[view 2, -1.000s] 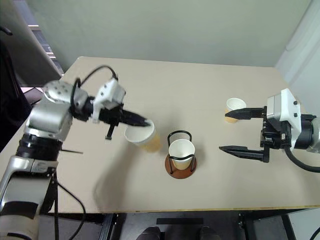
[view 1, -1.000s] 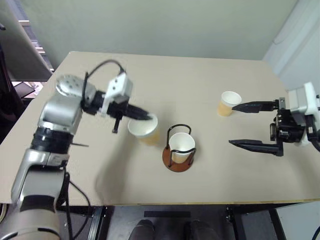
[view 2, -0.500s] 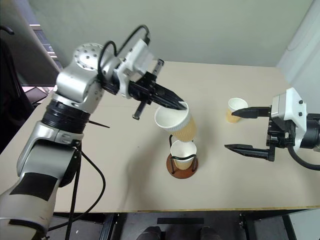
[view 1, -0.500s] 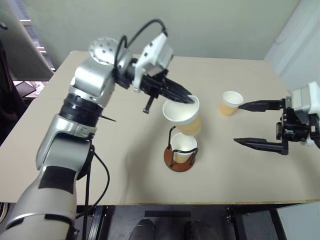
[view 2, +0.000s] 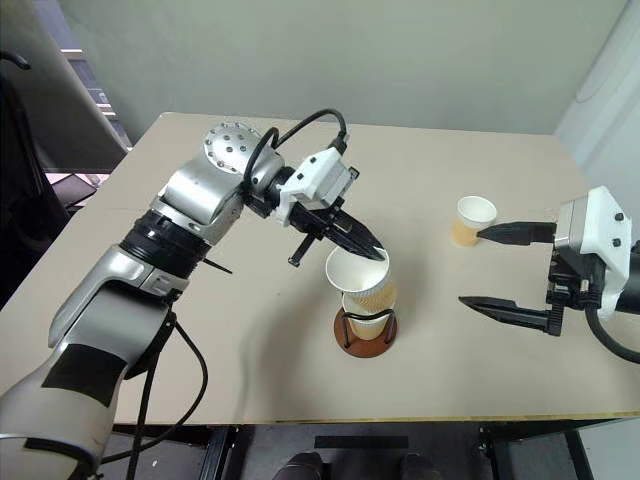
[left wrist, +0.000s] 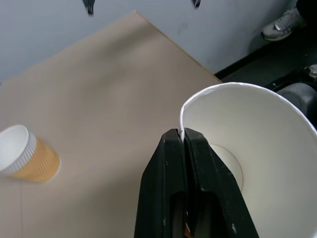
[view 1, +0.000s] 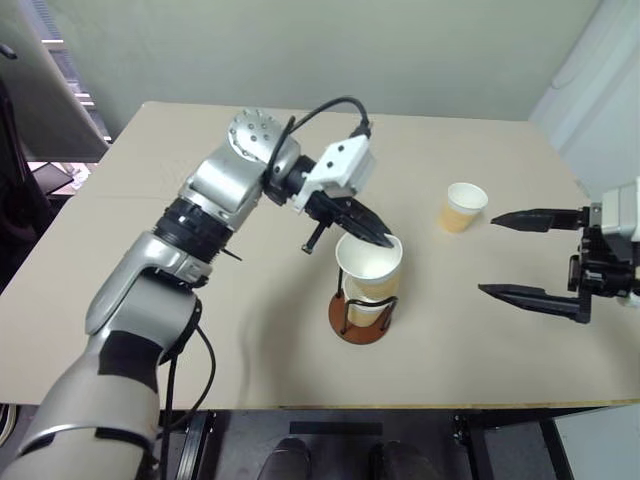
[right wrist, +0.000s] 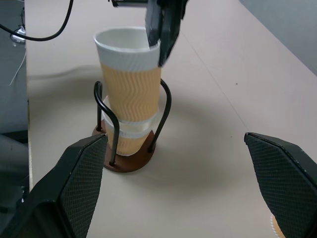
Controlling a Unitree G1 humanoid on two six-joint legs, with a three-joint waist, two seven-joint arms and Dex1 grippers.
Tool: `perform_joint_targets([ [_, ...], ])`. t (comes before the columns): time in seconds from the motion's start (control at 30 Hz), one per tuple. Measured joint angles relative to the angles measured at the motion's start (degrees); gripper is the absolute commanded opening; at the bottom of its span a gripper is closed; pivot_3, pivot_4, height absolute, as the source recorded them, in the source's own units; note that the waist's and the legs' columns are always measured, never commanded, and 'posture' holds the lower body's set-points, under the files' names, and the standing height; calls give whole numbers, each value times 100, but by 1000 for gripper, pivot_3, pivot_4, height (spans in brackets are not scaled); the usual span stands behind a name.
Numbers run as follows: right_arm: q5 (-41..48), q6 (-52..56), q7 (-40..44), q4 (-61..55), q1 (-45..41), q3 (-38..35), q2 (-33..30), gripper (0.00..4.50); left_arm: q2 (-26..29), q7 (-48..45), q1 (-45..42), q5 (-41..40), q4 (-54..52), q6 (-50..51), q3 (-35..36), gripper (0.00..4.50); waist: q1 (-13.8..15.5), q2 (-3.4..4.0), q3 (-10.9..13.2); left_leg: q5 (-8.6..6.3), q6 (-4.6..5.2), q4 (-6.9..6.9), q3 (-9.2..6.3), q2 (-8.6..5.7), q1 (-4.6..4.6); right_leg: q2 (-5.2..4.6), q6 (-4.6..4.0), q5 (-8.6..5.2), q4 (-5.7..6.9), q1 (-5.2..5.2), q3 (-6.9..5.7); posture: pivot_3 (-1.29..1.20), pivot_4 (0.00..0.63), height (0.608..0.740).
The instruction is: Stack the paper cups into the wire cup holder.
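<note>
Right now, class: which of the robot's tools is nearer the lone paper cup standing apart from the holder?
Right. The right tool sits just beside the lone paper cup, open; the left tool is over the wire cup holder.

Lower cup (right wrist: 130,133) — mostly hidden (another nested in it); third cup (right wrist: 275,229) cut off.

The scene is evenly and brightly lit from above. Soft, faint shadows are cast on the surface (view 1: 480,350). No glare is seen. The wrist views are slightly softened near the edges.
</note>
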Motion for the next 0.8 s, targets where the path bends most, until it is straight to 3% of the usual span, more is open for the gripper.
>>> perform_joint_targets([
  [0.4,15,7,-43,-5,1,-1,-2,4500,232,-5,154,-4,-290,-180,-445,17,17,0,0,0,1,3,5,-3,-1,1,6,-2,2,2,-3,0,150,740],
  [0.5,20,7,-70,-14,1,0,-2,4500,163,-6,155,104,-265,-192,-444,623,22,0,0,0,2,4,4,-4,-1,0,7,-2,1,3,-2,0,150,740],
  [0.8,17,1,-126,-16,-30,71,-2,4500,-126,-9,239,520,-100,-253,-325,3977,23,0,0,-1,3,7,17,-4,-1,1,7,-2,6,3,-3,0,150,740],
])
